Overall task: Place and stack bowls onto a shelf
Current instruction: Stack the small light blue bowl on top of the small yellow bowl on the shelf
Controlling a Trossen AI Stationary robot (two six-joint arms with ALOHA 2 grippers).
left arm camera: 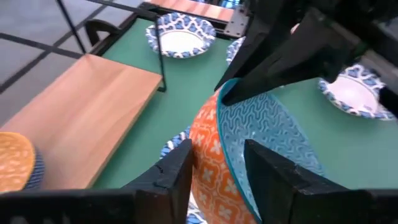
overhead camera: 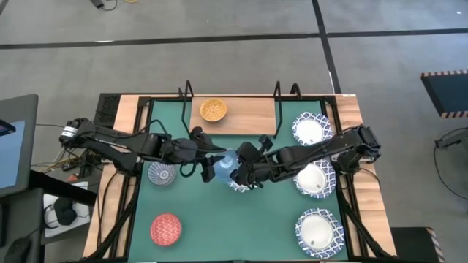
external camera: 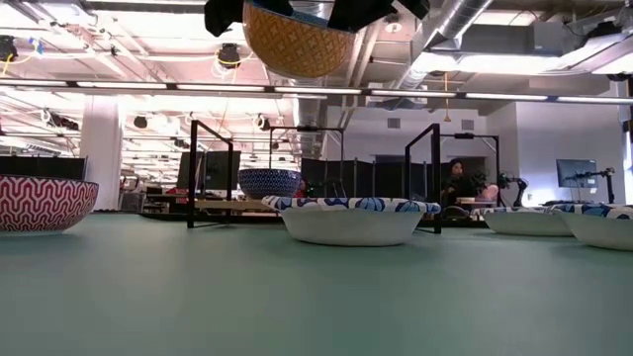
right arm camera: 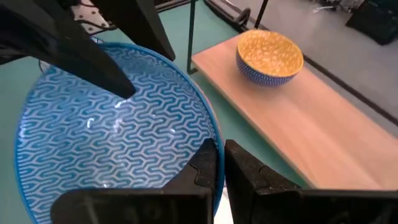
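Observation:
A small bowl (overhead camera: 223, 166), blue-patterned inside and orange outside, hangs in the air over the middle of the green mat, and my right gripper is shut on it while my left is closing on it. My left gripper (left arm camera: 217, 171) comes from the table's left, my right gripper (right arm camera: 217, 158) from the right. In the low view the bowl (external camera: 297, 40) is well above the table. The wooden shelf (overhead camera: 248, 115) stands at the far edge, and a yellow bowl (overhead camera: 213, 109) sits on its left part. A white bowl (overhead camera: 240, 185) rests on the mat under the held one. My left gripper is closing on the blue bowl's rim on its left side (left arm camera: 214, 155), with one finger by the orange outer wall (left arm camera: 183, 168) and one by the blue inner wall (left arm camera: 267, 174). It comes slanting down from the table's left. The bowl is lifted clear. My right gripper pinches the opposite rim (right arm camera: 210, 134), one finger inside the bowl and one outside. Its fingers (left arm camera: 280, 62) come from the table's right, slanting down. The bowl is in the air between the two grippers, its opening tipped toward the right gripper's camera.
A grey patterned bowl (overhead camera: 161, 174) and a red bowl (overhead camera: 166, 229) stand on the mat's left half. Three white blue-rimmed bowls (overhead camera: 312, 129) (overhead camera: 316, 179) (overhead camera: 319, 231) line its right side. Black wire frames (overhead camera: 277, 95) rise at the shelf's ends, and its middle and right are bare.

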